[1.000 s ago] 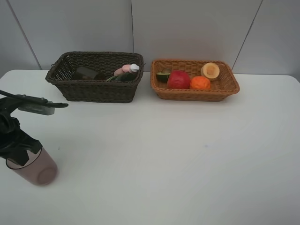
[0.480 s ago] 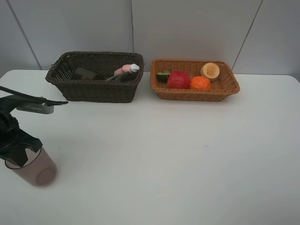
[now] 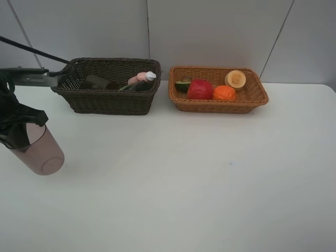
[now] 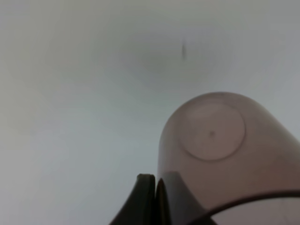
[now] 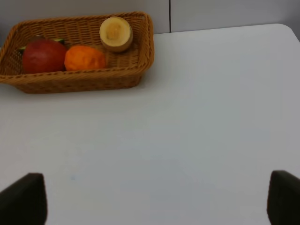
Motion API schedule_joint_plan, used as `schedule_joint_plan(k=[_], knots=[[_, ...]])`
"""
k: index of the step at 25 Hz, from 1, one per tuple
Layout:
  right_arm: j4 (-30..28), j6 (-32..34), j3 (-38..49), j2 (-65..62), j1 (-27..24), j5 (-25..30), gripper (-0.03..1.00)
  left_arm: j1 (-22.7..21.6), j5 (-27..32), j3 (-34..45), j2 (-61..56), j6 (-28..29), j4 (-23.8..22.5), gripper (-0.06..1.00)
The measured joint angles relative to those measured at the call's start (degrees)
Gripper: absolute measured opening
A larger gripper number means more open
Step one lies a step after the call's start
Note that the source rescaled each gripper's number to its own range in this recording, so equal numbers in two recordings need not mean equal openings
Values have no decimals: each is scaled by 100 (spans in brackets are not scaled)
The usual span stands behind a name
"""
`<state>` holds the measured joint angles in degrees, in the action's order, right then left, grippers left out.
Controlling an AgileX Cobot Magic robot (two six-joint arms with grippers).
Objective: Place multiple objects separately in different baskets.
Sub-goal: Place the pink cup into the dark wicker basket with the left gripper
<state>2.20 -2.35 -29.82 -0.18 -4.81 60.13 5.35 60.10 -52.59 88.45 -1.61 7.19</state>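
translucent brownish cup [image 3: 39, 151] is off the table [image 3: 199, 178], tilted, base pointing down toward the room's front, at the far left edge of the high view. left gripper [image 3: 18, 134] is clamped on its rim, jaws closed with the cup wall pinched between them. wrist view shows the cup [image 4: 220, 154] from the rim side, round base facing away, one dark fingertip [image 4: 146, 197] pressed on the outside of the wall. left arm's dark links and cable run above the cup, reaching toward the near left corner of the dark brown basket [image 3: 107, 86].

dark brown basket sits at back left, deeper of the two. inside: pink spray bottle [image 3: 140, 77] with white cap lying toward the right end, a dark bottle [image 3: 97, 82] lying toward the left. can't tell if anything else is in there.

light orange-tan basket [image 3: 218, 90] just beside it on the right, close but apart. holds red apple [image 3: 200, 89], orange [image 3: 224, 93], cut fruit [image 3: 235, 79] with pale face up at the back right, halved avocado [image 3: 183, 84] at the left end.

right gripper [image 5: 150, 199] spread wide, holding nothing, only two dark fingertips visible in its wrist view, over bare table in front of the tan basket. not visible in the high view.
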Motion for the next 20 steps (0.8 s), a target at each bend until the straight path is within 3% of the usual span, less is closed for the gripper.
schedule_joint_plan(k=[10,20], knots=[[0,0,0,0,0,0,98,0,252,-1560,180,13,43,0],[0,0,0,0,0,0,98,8,-380,-2993,1064,-263,57,0]])
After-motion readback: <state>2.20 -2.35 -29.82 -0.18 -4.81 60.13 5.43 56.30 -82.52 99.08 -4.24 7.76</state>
